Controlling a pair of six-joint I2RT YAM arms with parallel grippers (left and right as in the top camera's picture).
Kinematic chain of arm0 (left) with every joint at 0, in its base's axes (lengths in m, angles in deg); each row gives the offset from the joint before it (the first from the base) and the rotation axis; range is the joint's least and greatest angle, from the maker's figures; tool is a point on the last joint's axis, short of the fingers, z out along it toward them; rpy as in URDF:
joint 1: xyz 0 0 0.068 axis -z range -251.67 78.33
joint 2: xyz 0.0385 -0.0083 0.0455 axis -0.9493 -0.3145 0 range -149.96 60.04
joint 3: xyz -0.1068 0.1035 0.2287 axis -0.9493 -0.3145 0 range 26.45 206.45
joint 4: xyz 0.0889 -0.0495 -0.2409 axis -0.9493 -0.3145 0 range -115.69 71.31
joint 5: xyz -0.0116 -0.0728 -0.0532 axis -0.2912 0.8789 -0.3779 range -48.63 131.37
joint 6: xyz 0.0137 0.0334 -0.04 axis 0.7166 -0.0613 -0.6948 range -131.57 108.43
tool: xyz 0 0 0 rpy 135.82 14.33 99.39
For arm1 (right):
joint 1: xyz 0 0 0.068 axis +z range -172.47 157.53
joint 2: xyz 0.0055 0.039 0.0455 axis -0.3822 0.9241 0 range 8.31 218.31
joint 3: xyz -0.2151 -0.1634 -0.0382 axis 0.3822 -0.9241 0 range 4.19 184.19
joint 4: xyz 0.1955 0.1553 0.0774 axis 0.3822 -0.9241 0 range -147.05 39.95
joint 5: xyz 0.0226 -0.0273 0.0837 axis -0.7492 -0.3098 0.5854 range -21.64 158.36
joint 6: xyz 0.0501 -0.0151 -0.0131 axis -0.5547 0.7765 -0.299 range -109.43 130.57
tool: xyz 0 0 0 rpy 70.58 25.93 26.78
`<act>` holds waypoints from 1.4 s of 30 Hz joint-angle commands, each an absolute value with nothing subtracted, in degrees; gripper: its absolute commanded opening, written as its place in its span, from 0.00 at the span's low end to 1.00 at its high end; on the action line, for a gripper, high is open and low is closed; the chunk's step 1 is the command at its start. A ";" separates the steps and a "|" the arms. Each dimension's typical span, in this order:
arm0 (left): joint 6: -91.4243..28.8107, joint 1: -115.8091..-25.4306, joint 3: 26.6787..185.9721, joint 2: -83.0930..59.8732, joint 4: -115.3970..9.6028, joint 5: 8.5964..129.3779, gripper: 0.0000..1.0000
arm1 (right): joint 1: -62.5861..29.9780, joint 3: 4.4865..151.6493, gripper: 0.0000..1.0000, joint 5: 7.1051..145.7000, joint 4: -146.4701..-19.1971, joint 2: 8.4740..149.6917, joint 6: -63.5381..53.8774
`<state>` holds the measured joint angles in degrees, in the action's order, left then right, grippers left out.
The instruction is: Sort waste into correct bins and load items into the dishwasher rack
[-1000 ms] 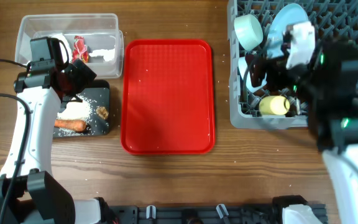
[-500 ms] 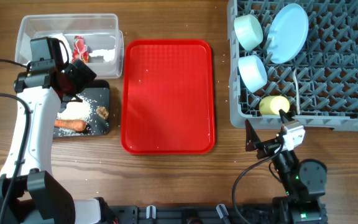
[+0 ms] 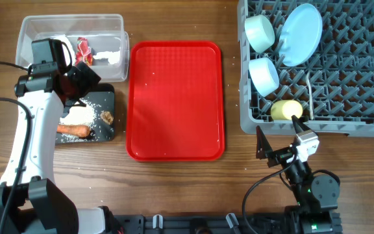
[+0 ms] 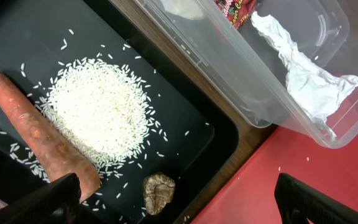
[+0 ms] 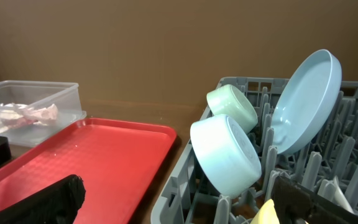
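Note:
The clear tub (image 3: 26, 40) holds the crumpled napkin (image 4: 306, 78) and red wrappers (image 3: 84, 51). The black tray (image 3: 108, 97) holds rice (image 4: 101, 109), the carrot (image 4: 39, 140) and the brown scrap (image 4: 159, 193). My left gripper (image 3: 88, 81) is open and empty above the tray, its fingers (image 4: 182, 208) well above the scrap. The grey rack (image 3: 343, 78) holds the blue plate (image 3: 302, 34), two bowls (image 3: 260, 32) (image 3: 263, 75), the yellow cup (image 3: 286, 109) and a white spoon (image 3: 308, 91). My right gripper (image 3: 278, 134) is open and empty, low in front of the rack (image 5: 176, 208).
The red serving tray (image 3: 175, 101) lies between the bins and the rack, with a few rice grains on it. A brown wall stands behind the table in the right wrist view. Bare wood shows along the front edge.
My right arm has pulled back from over the rack to the table's front edge, empty. The left arm has not moved.

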<state>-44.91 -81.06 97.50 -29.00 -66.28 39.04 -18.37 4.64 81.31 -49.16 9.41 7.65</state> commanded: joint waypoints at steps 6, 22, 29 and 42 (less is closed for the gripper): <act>-45.26 -81.60 98.04 -28.43 -66.11 38.47 1.00 | -18.13 4.49 1.00 80.39 -49.01 8.74 8.22; -43.19 -81.62 51.29 26.50 -36.73 43.06 1.00 | -18.13 4.49 1.00 80.39 -49.01 8.74 8.20; -38.73 -78.76 35.51 44.38 -23.38 43.44 1.00 | -18.13 4.49 1.00 80.39 -49.01 8.74 8.22; -31.51 -74.28 26.81 59.87 -22.92 41.97 1.00 | -18.13 4.49 1.00 80.39 -49.01 8.74 8.20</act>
